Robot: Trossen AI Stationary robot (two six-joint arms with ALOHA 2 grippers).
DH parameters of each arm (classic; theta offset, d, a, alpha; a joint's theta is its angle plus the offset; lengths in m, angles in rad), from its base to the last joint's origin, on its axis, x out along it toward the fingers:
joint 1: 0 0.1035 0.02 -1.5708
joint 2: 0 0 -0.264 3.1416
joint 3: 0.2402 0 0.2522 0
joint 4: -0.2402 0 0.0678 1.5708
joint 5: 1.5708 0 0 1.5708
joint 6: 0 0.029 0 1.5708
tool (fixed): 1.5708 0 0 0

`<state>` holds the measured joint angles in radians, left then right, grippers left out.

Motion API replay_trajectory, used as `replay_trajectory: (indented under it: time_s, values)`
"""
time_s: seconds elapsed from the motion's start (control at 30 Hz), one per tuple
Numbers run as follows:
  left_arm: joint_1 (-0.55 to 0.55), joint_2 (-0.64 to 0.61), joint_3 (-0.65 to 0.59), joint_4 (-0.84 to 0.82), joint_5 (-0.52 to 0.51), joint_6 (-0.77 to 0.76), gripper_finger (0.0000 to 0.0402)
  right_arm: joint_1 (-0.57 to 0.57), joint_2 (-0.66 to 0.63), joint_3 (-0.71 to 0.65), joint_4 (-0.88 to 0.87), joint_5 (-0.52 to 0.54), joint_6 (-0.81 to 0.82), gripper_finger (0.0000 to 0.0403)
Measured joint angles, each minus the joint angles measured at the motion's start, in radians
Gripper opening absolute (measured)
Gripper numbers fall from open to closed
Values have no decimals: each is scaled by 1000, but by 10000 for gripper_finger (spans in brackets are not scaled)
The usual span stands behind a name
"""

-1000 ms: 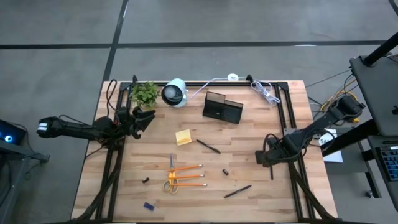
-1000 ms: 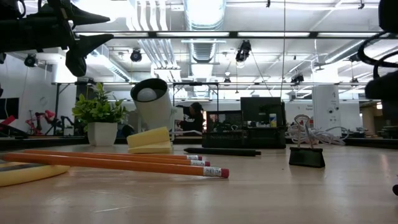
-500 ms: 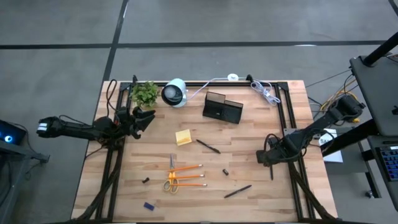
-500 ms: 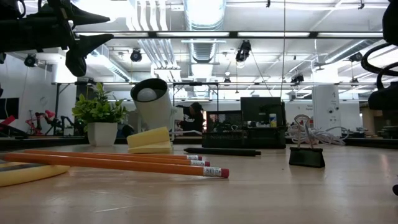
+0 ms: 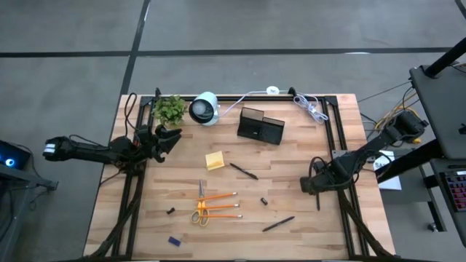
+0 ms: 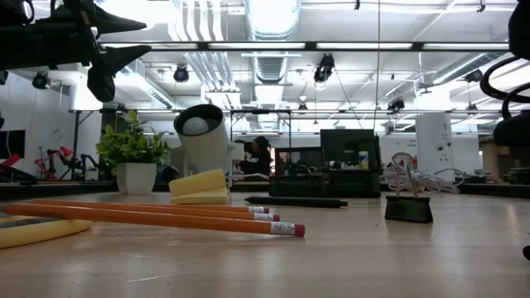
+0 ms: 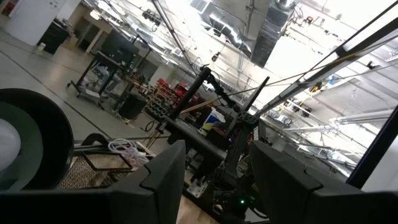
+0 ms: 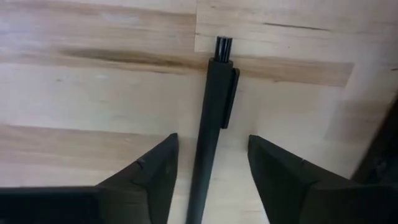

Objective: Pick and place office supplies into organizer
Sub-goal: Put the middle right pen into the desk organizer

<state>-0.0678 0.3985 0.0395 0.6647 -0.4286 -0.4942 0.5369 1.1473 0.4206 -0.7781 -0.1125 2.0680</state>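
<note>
We have the right gripper [image 8: 208, 186] low over the right side of the pale wooden table [image 5: 291, 240], its two dark fingers [image 8: 146, 180] standing apart on either side of a slim black plastic pen with a pocket clip [image 8: 211, 118]. The pen lies flat on the boards between the fingers, and neither finger touches it yet, as far as we can see.

To do this step well, we judge we should keep the pen centred in the gap and close squarely across its round barrel, clear of the clip, since a smooth cylinder may roll or swivel under an uneven pinch.

The left gripper [image 5: 171, 138] waits raised near the far left of the table, its fingers parted and holding nothing.

The small black rectangular organizer with a taller back section [image 5: 260, 126] sits at the far middle of the table. Well apart from it lie the soft yellow sticky-note pad [image 5: 215, 161], another black pen [image 5: 243, 171], the yellow-handled scissors [image 5: 200, 211], three orange hexagonal pencils [image 5: 222, 207], a third black pen [image 5: 278, 223] and a small blue piece [image 5: 174, 240].
</note>
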Motion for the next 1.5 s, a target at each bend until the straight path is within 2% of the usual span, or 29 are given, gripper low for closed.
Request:
replay_trajectory:
  time_s: [0.37,0.63,1.5]
  values:
    - [0,0,0,0,0,0,167,0,0,-9,9,-25,-45,76]
    - [0,-1,0,0,0,2,167,0,0,-11,8,-31,-64,22]
    - [0,0,0,0,0,3,167,0,2,56,8,-45,-135,14]
